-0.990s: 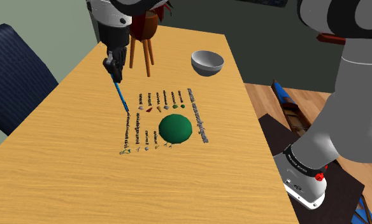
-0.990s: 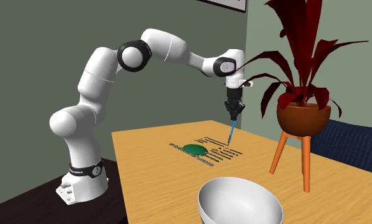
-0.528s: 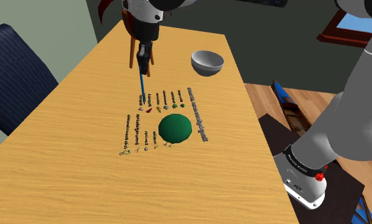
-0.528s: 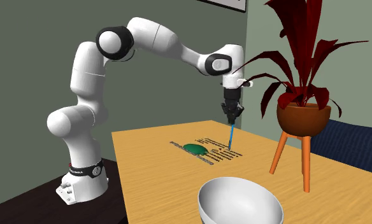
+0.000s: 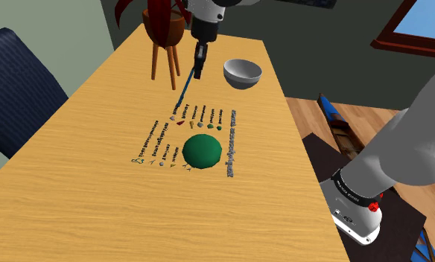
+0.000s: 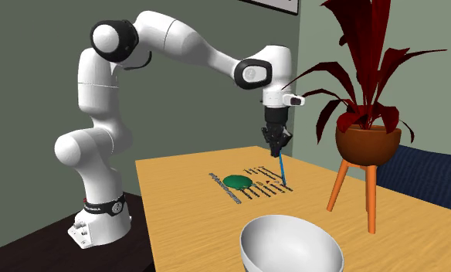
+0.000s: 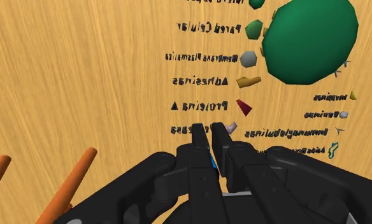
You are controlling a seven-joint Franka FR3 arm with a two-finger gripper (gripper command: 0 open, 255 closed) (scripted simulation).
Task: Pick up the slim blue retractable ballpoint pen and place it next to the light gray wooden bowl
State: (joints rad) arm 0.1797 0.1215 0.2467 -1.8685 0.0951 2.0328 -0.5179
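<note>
Pen (image 5: 185,93), slim and blue, hangs slanted in the pincer (image 5: 197,74).

Bright, flat, even light; table (image 5: 59,208) uniformly lit; wall (image 6: 31,93) dimmer.

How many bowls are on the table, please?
1: the pale grey bowl at the far end of the table, to the shoulder view's right of the potted plant. None seems hidden.
</note>
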